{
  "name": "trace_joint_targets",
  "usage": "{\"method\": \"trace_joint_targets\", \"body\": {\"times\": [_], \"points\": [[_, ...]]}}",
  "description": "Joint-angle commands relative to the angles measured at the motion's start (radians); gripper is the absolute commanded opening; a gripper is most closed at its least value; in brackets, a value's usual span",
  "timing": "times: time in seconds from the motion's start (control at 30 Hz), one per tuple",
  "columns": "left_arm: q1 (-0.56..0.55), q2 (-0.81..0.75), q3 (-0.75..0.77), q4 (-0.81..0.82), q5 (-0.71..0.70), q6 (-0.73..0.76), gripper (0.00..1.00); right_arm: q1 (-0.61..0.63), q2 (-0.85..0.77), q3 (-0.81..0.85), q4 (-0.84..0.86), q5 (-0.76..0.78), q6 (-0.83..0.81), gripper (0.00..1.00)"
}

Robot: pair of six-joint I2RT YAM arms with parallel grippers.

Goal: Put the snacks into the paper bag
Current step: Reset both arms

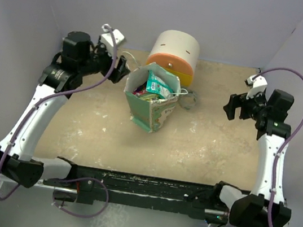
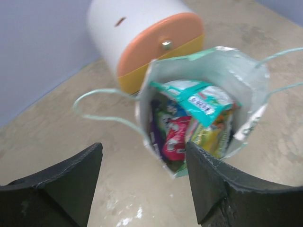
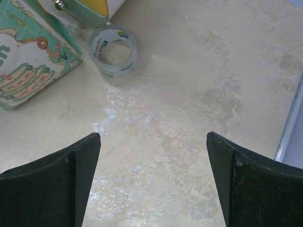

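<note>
The left arm runs up the left side of the table (image 1: pixel 80 131) from its base, bends at the far corner and turns inward. The left gripper (image 2: pixel 143 146) hangs just at 10 o'clock of the paper bag (image 1: pixel 154 117), tilted down toward its mouth. Its two black, matte, wedge-shaped fingers (image 2: pixel 71 175) stand apart with nothing between them.

The right arm rises straight along the right edge and its wrist is turned inward. The right gripper (image 3: pixel 152 137) is at 3 o'clock of the bag, well apart from it, with its fingers spread wide over bare tabletop and holding nothing.

The bag stands upright near the middle of the table. It is boxy, mint-green paper with a white inside, a printed front and thin string handles looping out at its sides. The snacks (image 2: pixel 189 123) are inside it, shiny crinkled packets packed on end: a teal one (image 2: pixel 203 101) on top, then pink (image 2: pixel 176 137), purple (image 2: pixel 156 127) and yellow-green (image 2: pixel 210 135).

A round drawer unit (image 2: pixel 142 33) sits at 12 o'clock of the bag. It is smooth and cream, with an orange and yellow front and a small metal knob. A clear roll of tape (image 3: pixel 113 49) lies flat at 3 o'clock, just beside the bag. The tabletop is beige, mottled and scuffed.
</note>
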Motion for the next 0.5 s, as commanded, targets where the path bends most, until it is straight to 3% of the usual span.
{"method": "trace_joint_targets", "body": {"times": [0.0,0.17,0.33,0.47], "points": [[0.131,-0.103,-0.094,0.108,-0.059,-0.072,0.79,0.001,0.043,0.11,-0.076,0.049,-0.044,0.96],[0.274,-0.201,-0.204,0.171,-0.141,-0.156,1.0,0.018,0.102,0.207,-0.066,0.108,0.003,0.98],[0.328,-0.227,-0.233,0.165,-0.264,-0.171,0.99,0.091,0.162,0.294,-0.041,0.207,0.067,1.0],[0.332,-0.185,-0.193,0.09,-0.342,-0.144,0.99,0.217,0.192,0.345,-0.041,0.406,0.063,1.0]]}}
